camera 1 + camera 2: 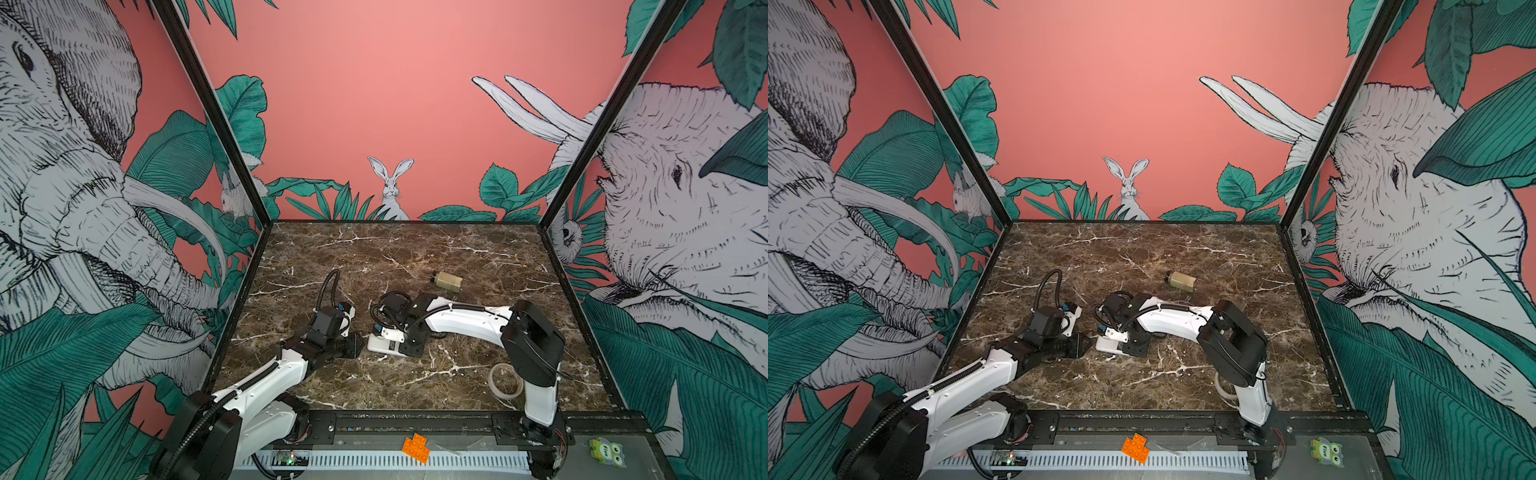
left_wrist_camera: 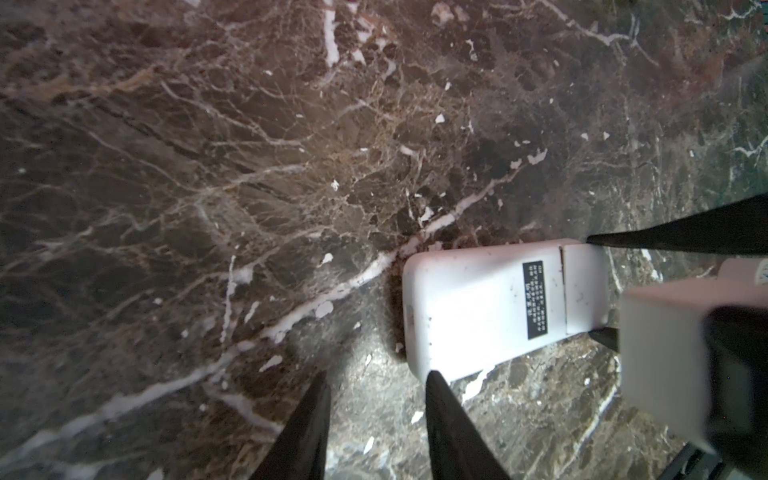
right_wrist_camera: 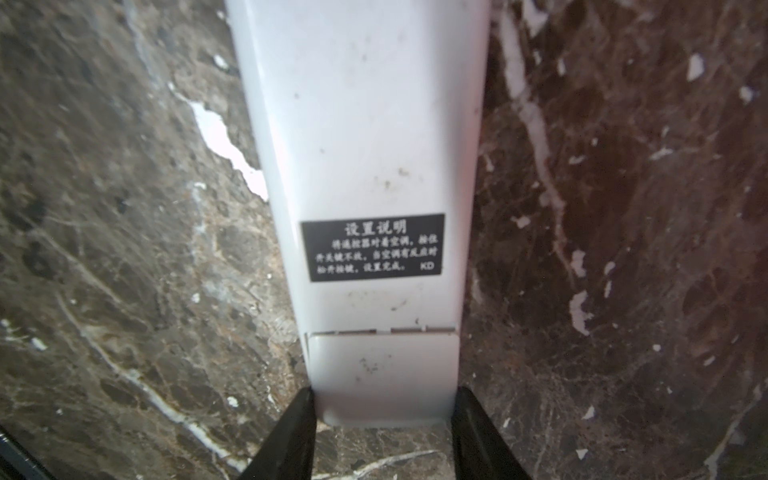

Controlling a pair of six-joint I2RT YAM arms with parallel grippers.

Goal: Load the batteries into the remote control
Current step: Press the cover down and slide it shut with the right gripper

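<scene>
Right fingers (image 3: 286,440) clamp the cover end of the small oblong white-backed remote control (image 3: 365,124), lying label-up near the middle of the brown marble desk (image 1: 374,257). Left fingers (image 2: 303,436) stand apart and empty, just left of it, one tip at its corner.

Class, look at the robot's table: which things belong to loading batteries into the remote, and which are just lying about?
Belongs to the job: remote control, label side up, gripped at one end by the right gripper. No batteries show.
Lying about: beige block, tape roll, orange brick, green owl figure.
</scene>
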